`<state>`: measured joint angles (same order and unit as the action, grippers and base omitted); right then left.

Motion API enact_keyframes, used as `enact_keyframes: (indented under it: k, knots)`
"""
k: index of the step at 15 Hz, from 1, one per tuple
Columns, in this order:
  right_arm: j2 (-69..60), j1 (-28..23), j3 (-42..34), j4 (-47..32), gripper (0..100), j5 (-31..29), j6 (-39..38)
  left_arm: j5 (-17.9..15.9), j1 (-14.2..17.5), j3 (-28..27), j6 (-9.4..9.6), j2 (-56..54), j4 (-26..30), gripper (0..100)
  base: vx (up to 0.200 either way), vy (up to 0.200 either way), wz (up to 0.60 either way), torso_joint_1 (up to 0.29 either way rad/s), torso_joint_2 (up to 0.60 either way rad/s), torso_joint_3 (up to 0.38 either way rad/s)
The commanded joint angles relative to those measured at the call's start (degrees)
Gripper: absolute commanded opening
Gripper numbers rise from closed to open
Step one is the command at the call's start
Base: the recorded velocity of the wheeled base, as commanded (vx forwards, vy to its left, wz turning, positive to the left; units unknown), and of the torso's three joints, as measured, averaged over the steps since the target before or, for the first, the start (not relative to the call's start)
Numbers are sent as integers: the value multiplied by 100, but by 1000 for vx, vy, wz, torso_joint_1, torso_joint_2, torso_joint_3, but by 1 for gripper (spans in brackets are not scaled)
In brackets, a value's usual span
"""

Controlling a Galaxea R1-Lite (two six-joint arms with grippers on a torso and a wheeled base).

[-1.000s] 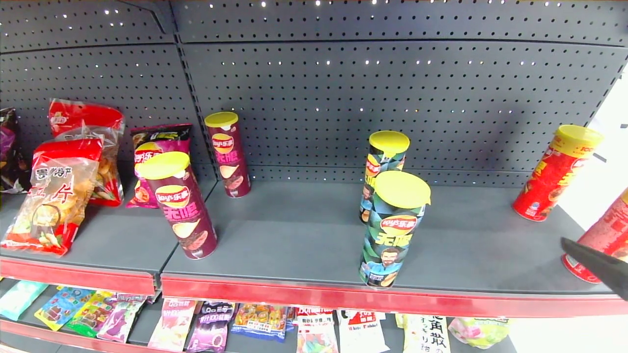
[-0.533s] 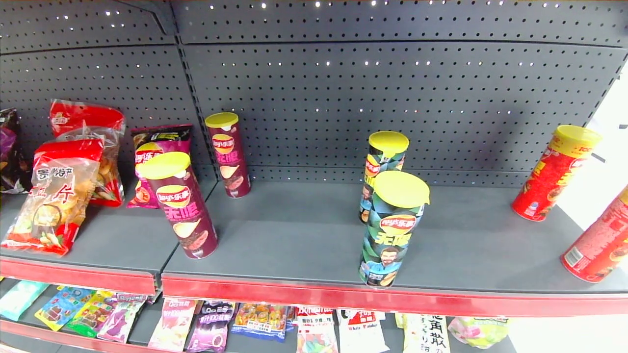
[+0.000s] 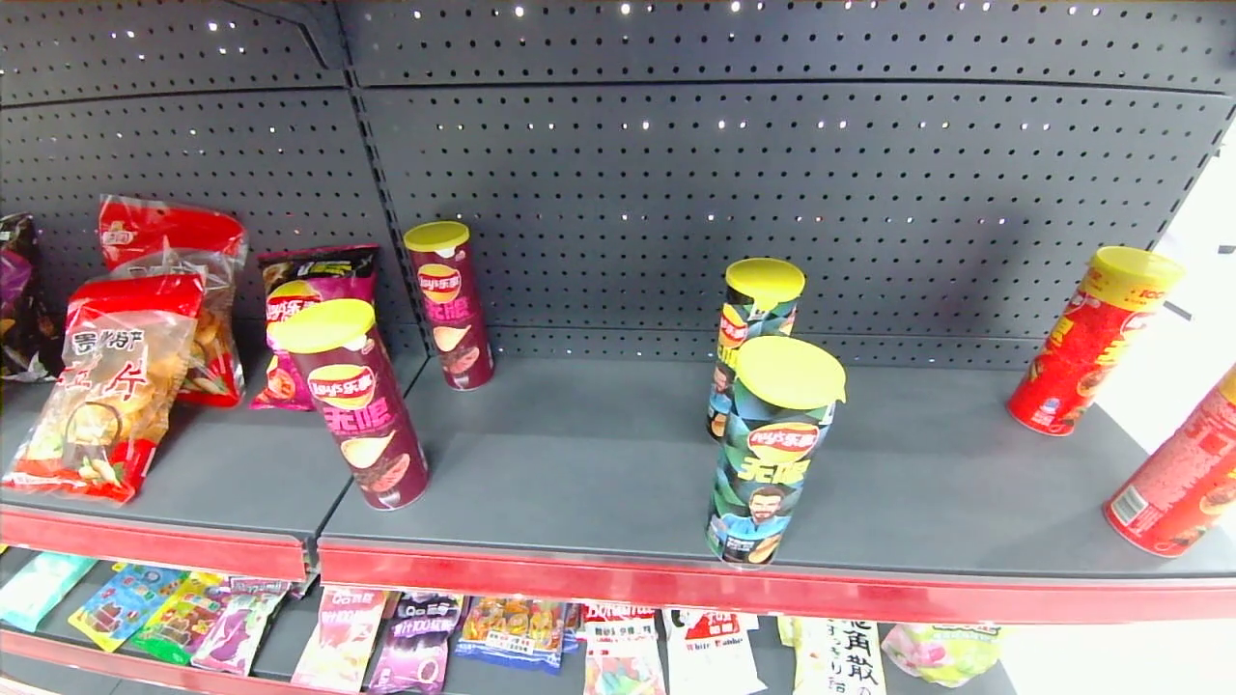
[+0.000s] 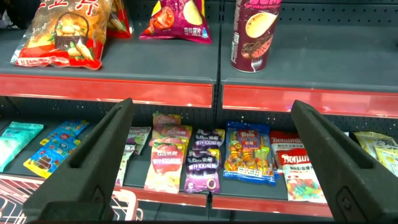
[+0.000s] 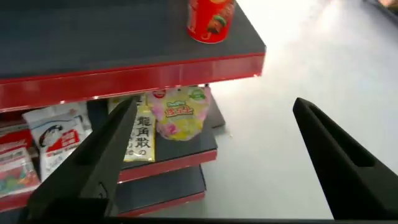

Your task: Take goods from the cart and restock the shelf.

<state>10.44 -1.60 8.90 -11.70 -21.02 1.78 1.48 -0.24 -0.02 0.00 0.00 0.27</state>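
Goods still to be fetched would be down in the cart [image 4: 126, 202]. What looks like a bit of its white wire rim sits just below the left gripper [image 4: 212, 104], and what it carries cannot be made out. That gripper hangs spread wide and empty, low in front of the shelf [image 3: 599, 463], level with the packets [image 4: 205, 162] on the tier beneath. From it the cart lies downward and toward the robot, not ahead. The right gripper [image 5: 214, 102] is likewise spread and empty, held off the shelf's right end below the red front lip, with the red can [image 5: 210, 18] above and beyond it. That can stands upright, long axis vertical, at the front right corner of the shelf, with the rear red can [image 3: 1096, 338] behind it. The green cans [image 3: 772, 454] and purple cans [image 3: 352, 405] stand farther left, all upright. By my judgement the left arm is the nearer one to the cart, and a pick there calls for turning away from the shelf and reaching down. A second ago the dark tip of the right gripper was just beside the lower part of the front red can in the head view. It has since drawn away from the can, which has kept its place.
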Motion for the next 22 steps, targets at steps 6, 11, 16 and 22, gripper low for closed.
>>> enact_keyframes:
  k: [6, 11, 16, 22]
  knots:
    - [-516, 538, -653, 995, 100, 1838, 147, 11, -2, 2, 9, 0, 0, 100, 0, 0, 0, 0, 0, 0]
    - [-481, 599, -714, 1109, 100, 2181, 165, 11, -2, 2, 9, 0, 0, 100, 0, 0, 0, 0, 0, 0]
    - [-411, 555, -688, 1056, 100, 1240, -257, 11, -2, 2, 9, 0, 0, 100, 0, 0, 0, 0, 0, 0]
    - [-569, 116, -661, 1047, 100, 1196, 235, 11, -2, 2, 0, 0, 0, 100, 0, 0, 0, 0, 0, 0]
